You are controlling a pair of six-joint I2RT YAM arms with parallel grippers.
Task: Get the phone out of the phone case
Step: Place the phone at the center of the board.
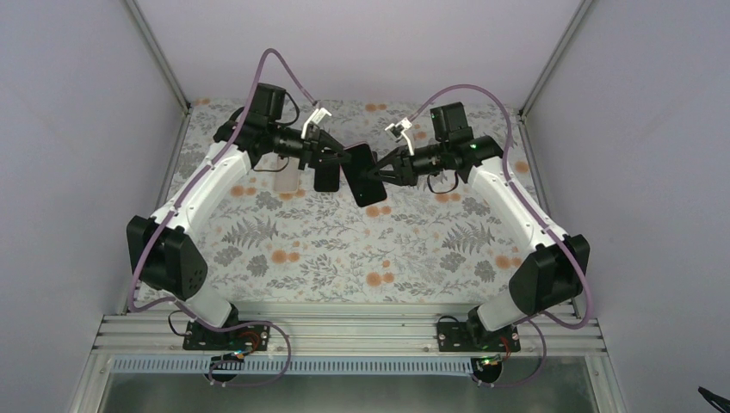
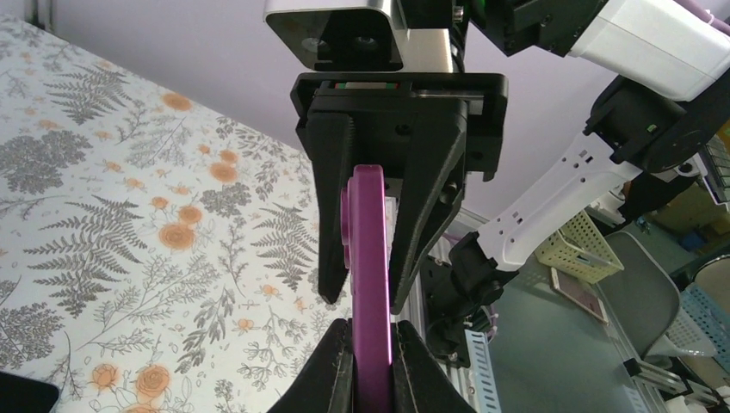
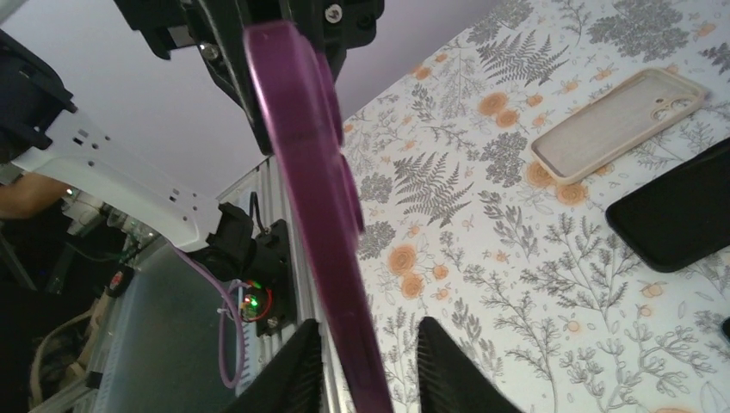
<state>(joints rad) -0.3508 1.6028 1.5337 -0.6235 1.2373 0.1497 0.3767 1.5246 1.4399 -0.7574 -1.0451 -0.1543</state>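
The purple phone case (image 2: 370, 258) hangs in the air above the middle of the table, edge-on in both wrist views. In the top view its dark face (image 1: 363, 179) shows, which I take for the phone; the phone's edge cannot be told from the case. My left gripper (image 2: 372, 331) is shut on the case's one end (image 1: 349, 163). My right gripper (image 3: 370, 322) straddles the other end (image 1: 379, 172). One finger lies near the case and a gap shows before the other finger (image 3: 439, 353).
A beige empty case (image 3: 615, 125) (image 1: 286, 181) lies flat on the floral table cloth (image 3: 482, 258), with a black phone-like slab (image 3: 680, 215) beside it. Both sit under the left arm. Grey walls close the sides and back.
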